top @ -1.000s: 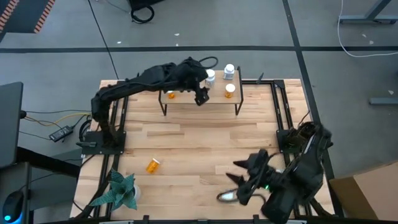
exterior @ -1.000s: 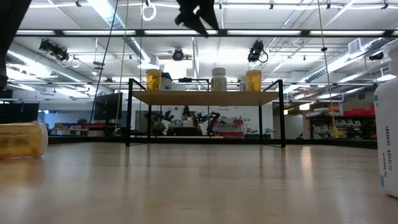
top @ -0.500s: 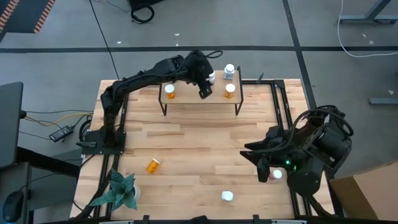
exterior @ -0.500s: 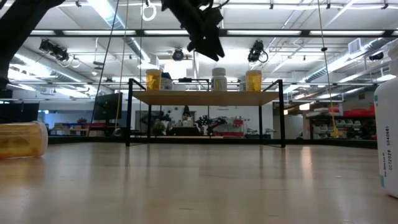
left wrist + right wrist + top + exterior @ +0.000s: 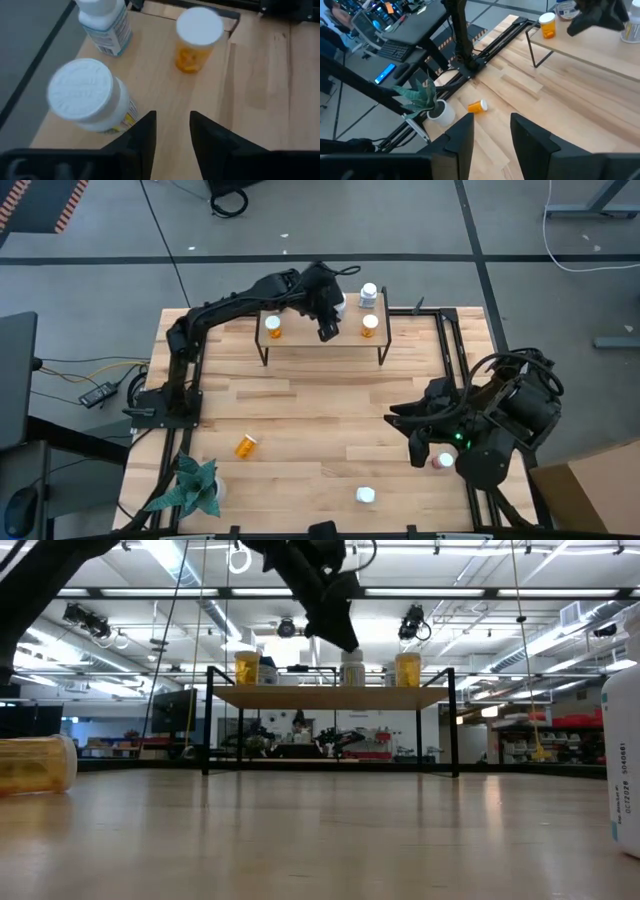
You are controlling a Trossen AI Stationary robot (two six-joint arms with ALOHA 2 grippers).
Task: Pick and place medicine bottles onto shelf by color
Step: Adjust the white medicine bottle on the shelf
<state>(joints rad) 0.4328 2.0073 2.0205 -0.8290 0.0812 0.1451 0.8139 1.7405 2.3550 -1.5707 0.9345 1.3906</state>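
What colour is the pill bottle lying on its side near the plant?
Orange, clearest in the right wrist view: the small tipped-over pill bottle.

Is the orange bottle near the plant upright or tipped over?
Tipped over. The orange bottle lies on its side on the table in the high view, and the low view shows it lying lengthwise too.

In the low view, a white bottle (image 5: 622, 765) is cut off at the right edge, an orange bottle (image 5: 35, 762) at the left edge, and the left arm's gripper (image 5: 335, 615) partly hides a shelf bottle (image 5: 352, 668).
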